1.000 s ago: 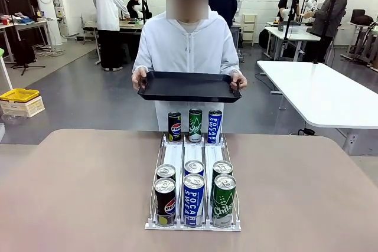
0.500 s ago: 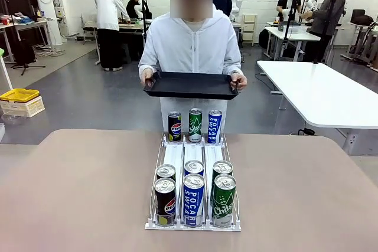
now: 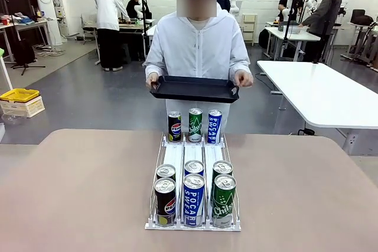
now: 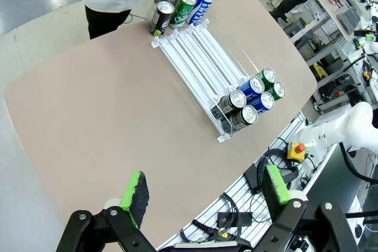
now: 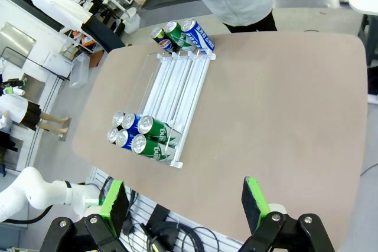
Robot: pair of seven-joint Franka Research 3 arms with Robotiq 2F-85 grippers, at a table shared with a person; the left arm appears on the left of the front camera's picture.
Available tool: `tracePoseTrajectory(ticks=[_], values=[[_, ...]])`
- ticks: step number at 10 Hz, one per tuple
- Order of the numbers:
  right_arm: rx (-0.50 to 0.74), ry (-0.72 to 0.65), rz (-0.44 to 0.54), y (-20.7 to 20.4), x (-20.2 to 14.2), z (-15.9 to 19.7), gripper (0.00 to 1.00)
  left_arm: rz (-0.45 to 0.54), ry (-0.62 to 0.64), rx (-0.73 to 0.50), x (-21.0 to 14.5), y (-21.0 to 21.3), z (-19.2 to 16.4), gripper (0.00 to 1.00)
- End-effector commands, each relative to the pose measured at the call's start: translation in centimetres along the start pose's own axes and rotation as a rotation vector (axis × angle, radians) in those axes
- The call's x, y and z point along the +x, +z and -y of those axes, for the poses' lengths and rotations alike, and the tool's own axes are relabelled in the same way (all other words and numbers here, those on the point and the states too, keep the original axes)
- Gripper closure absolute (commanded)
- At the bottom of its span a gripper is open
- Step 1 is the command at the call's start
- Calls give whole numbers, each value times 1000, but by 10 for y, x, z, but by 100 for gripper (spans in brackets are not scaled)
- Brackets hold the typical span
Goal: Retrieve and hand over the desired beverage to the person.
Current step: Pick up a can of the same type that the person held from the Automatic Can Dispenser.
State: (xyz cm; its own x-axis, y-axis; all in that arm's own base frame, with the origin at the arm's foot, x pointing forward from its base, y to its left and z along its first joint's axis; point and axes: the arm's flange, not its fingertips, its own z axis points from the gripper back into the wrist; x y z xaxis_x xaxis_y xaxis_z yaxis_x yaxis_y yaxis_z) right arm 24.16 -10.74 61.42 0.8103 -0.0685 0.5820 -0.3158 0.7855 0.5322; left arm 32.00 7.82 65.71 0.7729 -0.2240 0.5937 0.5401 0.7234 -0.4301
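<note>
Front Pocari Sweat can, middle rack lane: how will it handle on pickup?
Pocari Sweat can looks like thin metal with its top seemingly sealed: probably stiff, heavy for its size. Glossy wall: may slip. Tall, slim, tight between Pepsi can and green can in the rack: could tip or drag neighbours.

Near table [image 3: 71,193]: tan, rounded corners.
Side table [image 3: 325,95]: white, at right.
Bin [image 3: 19,94]: yellow, floor, far left.

A rack [image 3: 174,156] lay mid-tabletop [image 3: 82,187], running front to back. Six cans [image 3: 194,196] stood in two rows at its near end, three cans [image 3: 195,125] at its far end. Behind them, the person [image 3: 198,51] held a tray [image 3: 195,88].
</note>
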Motion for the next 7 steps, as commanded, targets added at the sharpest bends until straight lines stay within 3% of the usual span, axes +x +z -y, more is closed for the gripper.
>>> tracePoseTrajectory(ticks=[1,7], values=[[25,9,2,-2,1,0,0,4,-17,-17,0,1,-1,0],[25,9,2,-2,1,0,0,4,-17,-17,0,1,-1,0]])
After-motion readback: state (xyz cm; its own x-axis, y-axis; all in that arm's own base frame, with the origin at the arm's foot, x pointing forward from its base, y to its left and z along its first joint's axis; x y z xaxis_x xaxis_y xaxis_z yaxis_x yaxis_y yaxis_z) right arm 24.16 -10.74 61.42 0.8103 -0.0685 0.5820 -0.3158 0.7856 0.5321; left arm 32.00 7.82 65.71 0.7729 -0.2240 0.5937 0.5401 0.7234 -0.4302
